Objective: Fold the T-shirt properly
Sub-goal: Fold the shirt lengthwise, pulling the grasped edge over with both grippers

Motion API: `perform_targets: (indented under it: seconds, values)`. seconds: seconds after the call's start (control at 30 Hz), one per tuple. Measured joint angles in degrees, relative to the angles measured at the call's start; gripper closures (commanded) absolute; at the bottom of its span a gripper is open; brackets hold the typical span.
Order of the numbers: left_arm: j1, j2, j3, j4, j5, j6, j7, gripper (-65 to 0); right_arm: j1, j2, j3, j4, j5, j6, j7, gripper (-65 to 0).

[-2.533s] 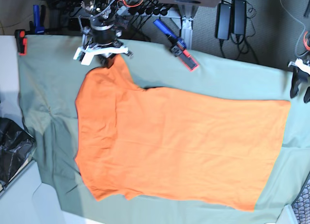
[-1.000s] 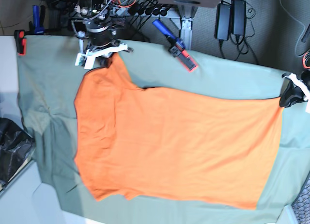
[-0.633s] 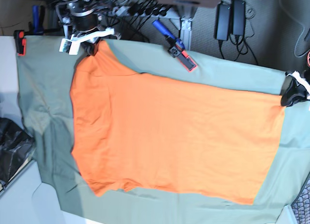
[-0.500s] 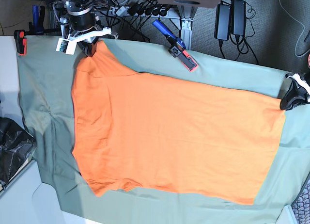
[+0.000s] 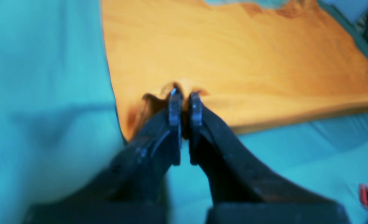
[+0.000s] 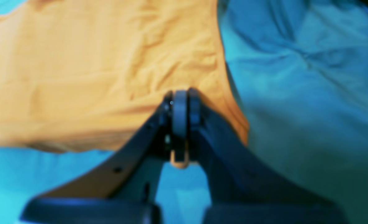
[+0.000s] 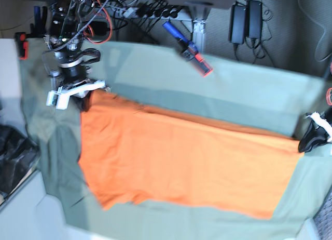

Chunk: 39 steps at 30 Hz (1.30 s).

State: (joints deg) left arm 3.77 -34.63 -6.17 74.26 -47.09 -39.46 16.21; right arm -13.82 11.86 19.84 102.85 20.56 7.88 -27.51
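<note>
- The T-shirt (image 7: 181,162) lies spread on the green cloth sheet (image 7: 218,89), its far edge lifted
- Right gripper (image 7: 85,92), jaws pinched on the T-shirt's far sleeve-end corner
- Left gripper (image 7: 306,141), jaws clamped on the T-shirt's far hem corner

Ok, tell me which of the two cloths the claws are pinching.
The orange T-shirt, not the sage-green sheet under it. The left claw grips one corner, the right claw the opposite end's corner.
</note>
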Motion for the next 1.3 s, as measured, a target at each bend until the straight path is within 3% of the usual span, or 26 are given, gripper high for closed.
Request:
perform_targets:
  seconds: [0.27,0.57,0.67,0.7,0.8,0.83,0.97,1.1,1.3]
  values:
    - [-13.16,0.79,7.17,-15.56,4.26,-0.20,-1.90,0.0,12.11,2.10,-0.63,-11.50,2.86,2.51,0.24,0.0]
    - [-17.59,0.96,8.90,-20.13,6.38,-0.17,-3.10,0.0,20.52,1.97,-8.09,-20.72,-0.76,2.71,0.26,0.0]
    - [-17.25,0.98,8.90,-20.41,6.51,-0.24,-2.67,-16.4,21.00,1.73,-8.61,-21.90,-1.42,2.71,0.17,0.0]
    - [-17.22,0.96,8.90,-20.44,6.56,-0.20,-2.58,-21.6,20.98,1.64,-8.61,-22.05,-1.51,2.71,0.20,-5.6]
    - [-17.31,0.92,8.90,-20.44,5.22,-0.13,-1.81,-33.5,20.94,1.60,-8.68,-22.29,-1.36,2.73,0.22,-41.5]
    - [-17.29,0.94,8.90,-20.44,4.83,-0.13,-1.40,-35.2,20.83,1.62,-8.68,-22.29,-1.38,2.73,0.20,-44.9]
    - [-17.00,0.81,7.54,-20.44,1.53,-0.15,1.03,-35.4,20.63,1.62,-8.57,-21.81,-1.36,2.73,-3.43,-44.6]
    - [-16.96,0.48,1.77,-20.44,-8.22,-0.02,15.65,-35.4,20.46,1.31,-5.40,-18.45,-1.31,2.73,-7.96,-44.6]
    - [-14.12,0.70,0.13,-20.44,-12.17,-0.07,17.51,-35.4,20.50,1.49,7.30,-17.38,-0.17,2.62,-13.70,-44.6]
